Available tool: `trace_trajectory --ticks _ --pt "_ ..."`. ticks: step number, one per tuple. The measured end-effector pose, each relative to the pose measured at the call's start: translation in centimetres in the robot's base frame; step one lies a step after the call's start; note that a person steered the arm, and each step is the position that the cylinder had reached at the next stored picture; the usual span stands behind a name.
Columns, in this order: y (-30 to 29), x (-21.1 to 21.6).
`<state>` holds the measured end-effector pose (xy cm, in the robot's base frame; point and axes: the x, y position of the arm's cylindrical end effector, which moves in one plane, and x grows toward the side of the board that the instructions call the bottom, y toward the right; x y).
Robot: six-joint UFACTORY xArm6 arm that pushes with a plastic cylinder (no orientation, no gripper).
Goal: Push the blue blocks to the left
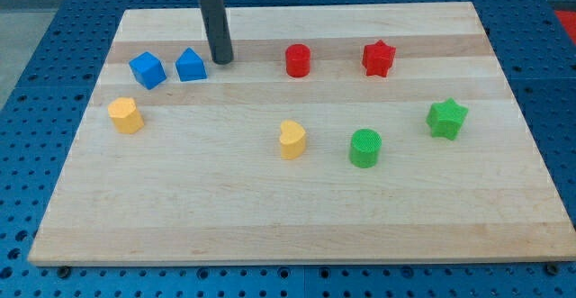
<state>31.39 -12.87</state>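
Note:
Two blue blocks lie at the view's upper left on the wooden board (pixel 297 217): a blue cube (pixel 147 69) and, just to its right, a blue house-shaped block (pixel 191 66). My tip (pixel 221 60) is the lower end of a dark rod that comes down from the view's top. It stands just to the right of the house-shaped block, with a narrow gap between them.
A red cylinder (pixel 298 60) and a red star (pixel 379 58) lie at the upper right. A yellow block (pixel 126 115) is at the left, a yellow heart (pixel 292 139) in the middle, a green cylinder (pixel 365 148) and a green star (pixel 446 118) at the right.

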Motion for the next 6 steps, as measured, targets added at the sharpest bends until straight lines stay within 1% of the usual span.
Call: trace_trajectory --ticks 1,2,3,4,5,6 --pt "-2.9 0.7" --pt "-4.1 0.7" --pt "-4.1 0.7" --pt "-2.2 0.7" --pt "0.7 1.6" --pt "0.9 2.3"
